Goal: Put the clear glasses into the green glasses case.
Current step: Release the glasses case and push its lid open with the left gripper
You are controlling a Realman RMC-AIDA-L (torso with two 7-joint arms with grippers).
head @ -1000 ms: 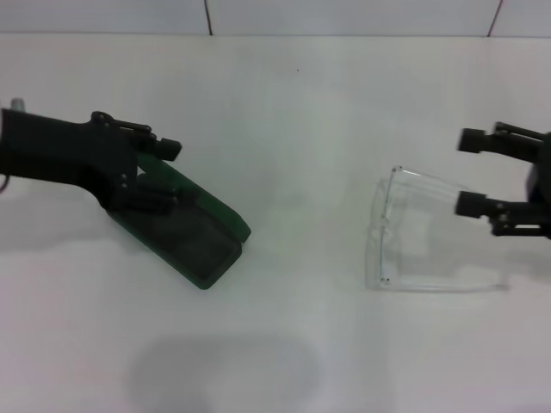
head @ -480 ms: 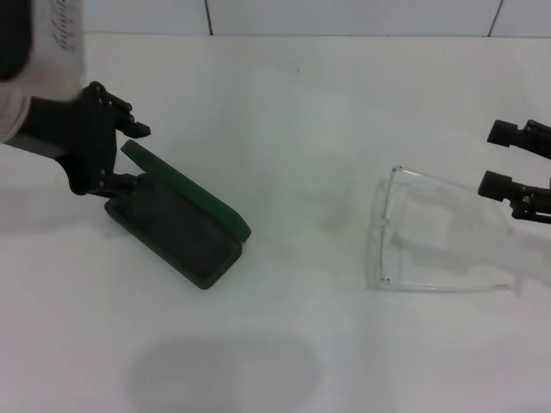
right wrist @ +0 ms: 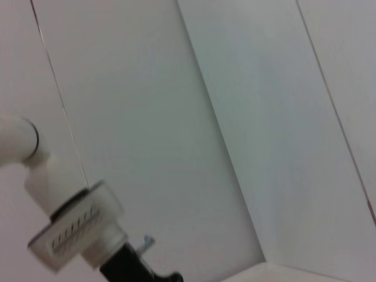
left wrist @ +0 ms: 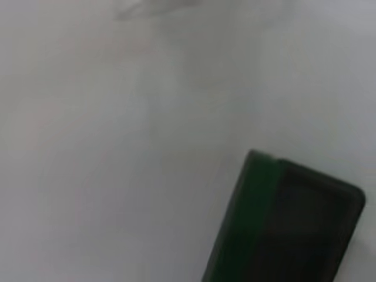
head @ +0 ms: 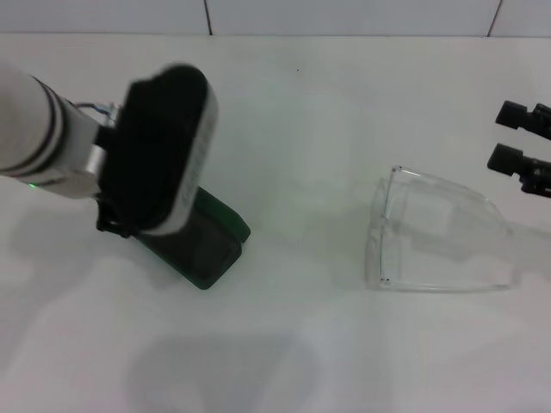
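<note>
the green glasses case [head: 211,243] is lying open on the white counter [head: 284,129] at the robot's left, set at a slant, its dark lining facing up and its lid standing along the far long edge. much of it is sitting hidden in the head view under the left arm's wrist [head: 159,146], a black block with a white band that is hanging above the case's near-left end. the left tool itself is barely showing under the wrist in the head view, so i cannot tell how far it is spread or whether it is holding anything. the left wrist view is looking down on the case's rounded end, with the green lid edge beside the dark tray. the clear glasses [head: 430,237] are resting on the counter at the robot's right, well apart from the case, front to the left and thin arms trailing right. the right tool [head: 517,135] is sitting at the right edge of the head view, beyond the glasses' arm ends and apart from them, its two black fingers spread with a gap between and gripping nothing. the right wrist view is showing white wall panels and the left arm farther off.
</note>
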